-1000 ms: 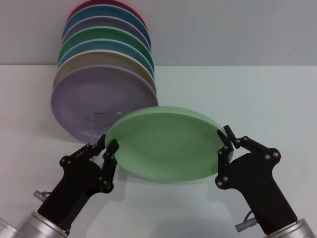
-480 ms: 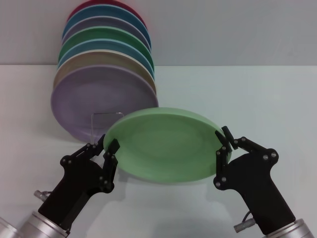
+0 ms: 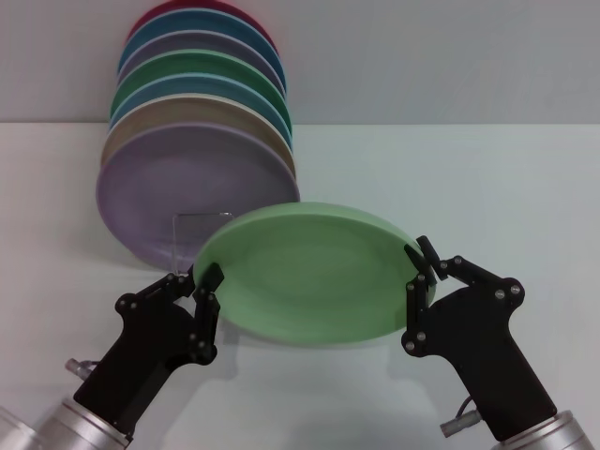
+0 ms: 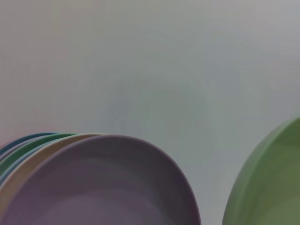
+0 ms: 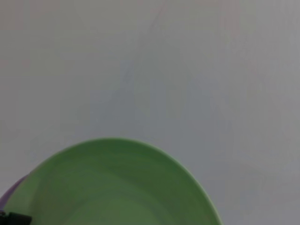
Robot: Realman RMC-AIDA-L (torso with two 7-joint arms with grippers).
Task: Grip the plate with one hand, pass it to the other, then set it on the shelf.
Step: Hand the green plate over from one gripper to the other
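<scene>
The light mint-green plate [image 3: 309, 277] hangs tilted above the table between my two grippers. My right gripper [image 3: 419, 270] is shut on its right rim. My left gripper [image 3: 199, 279] is shut too, and the plate's left rim sits between its fingers. The plate also shows in the left wrist view [image 4: 267, 183] and the right wrist view [image 5: 117, 187]. The clear acrylic shelf [image 3: 192, 230] stands just behind the plate's left part, with its front showing below the lilac plate [image 3: 187, 187].
Several coloured plates stand upright in a row on the rack at the back left, with the lilac one in front and a darker green plate [image 3: 202, 70] farther back. The lilac plate shows at the lower left of the left wrist view [image 4: 103, 187]. The white table [image 3: 469, 187] stretches to the right.
My right gripper has carried the plate a little to the left, so its left rim has slid in between the left gripper's fingers. The left arm has barely moved.
</scene>
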